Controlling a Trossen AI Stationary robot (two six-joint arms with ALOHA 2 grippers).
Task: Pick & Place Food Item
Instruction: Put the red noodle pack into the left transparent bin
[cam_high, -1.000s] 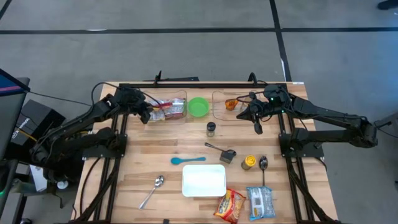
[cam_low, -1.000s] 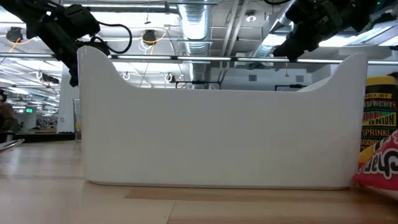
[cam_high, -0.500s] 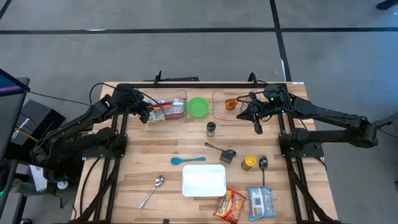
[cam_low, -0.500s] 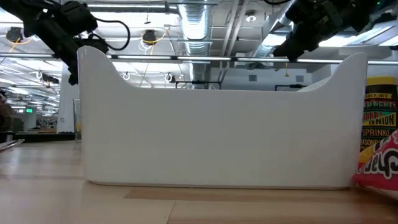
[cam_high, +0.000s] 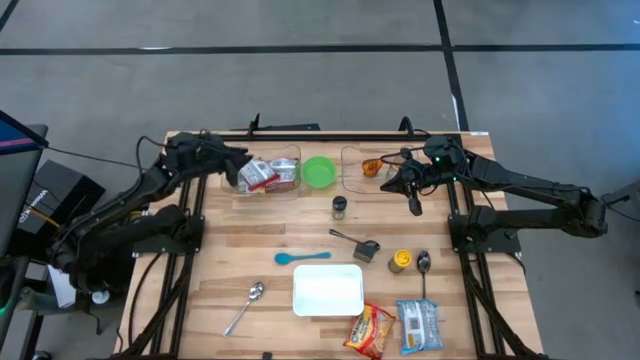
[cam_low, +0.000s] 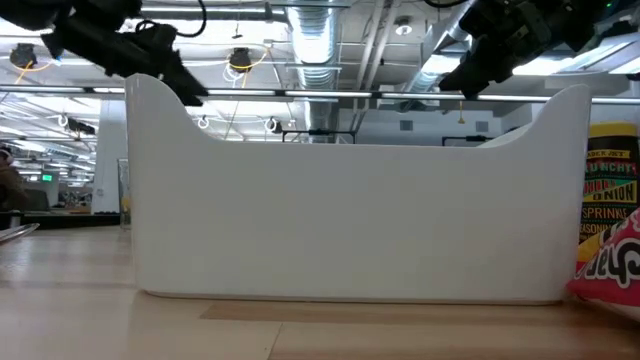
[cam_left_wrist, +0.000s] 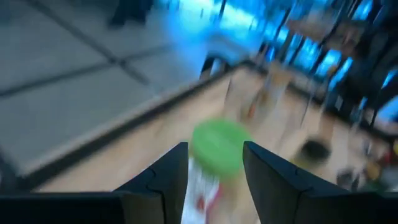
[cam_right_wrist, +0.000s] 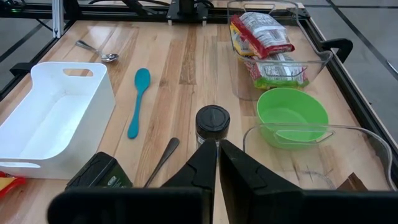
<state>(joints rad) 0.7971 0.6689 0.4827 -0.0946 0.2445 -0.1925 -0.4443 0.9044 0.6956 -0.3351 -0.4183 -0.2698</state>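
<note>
A red-and-white food packet (cam_high: 258, 176) sticks up out of a clear container (cam_high: 287, 186) at the table's far left. My left gripper (cam_high: 240, 171) is above the packet's left end and partly open. The left wrist view shows the packet (cam_left_wrist: 204, 186) beyond my two fingers, blurred. In the right wrist view the packet (cam_right_wrist: 261, 28) stands tilted above a green-and-white packet (cam_right_wrist: 280, 68) that lies in the container. My right gripper (cam_high: 414, 207) hangs shut over the far right of the table, to the right of a dark-lidded jar (cam_right_wrist: 212, 119), and holds nothing. My left gripper has nothing between its two fingers (cam_left_wrist: 169, 180), coming from the table's left side and nearly level. The packet sits tilted on the other packet in the container. One end (cam_right_wrist: 273, 48) is low, inside the container's rim.
A green bowl (cam_high: 320, 171) and a second clear container (cam_high: 365, 168) stand beside the first. In the middle lie a blue spoon (cam_high: 302, 257), a black scoop (cam_high: 365, 248) and a yellow jar (cam_high: 399, 261). A white bin (cam_high: 328, 290), two snack bags (cam_high: 372, 330) and a metal spoon (cam_high: 245, 305) are near the front.
My left gripper has risen and tipped up from a downward slant to nearly level. The food packet lies unheld in the container.
</note>
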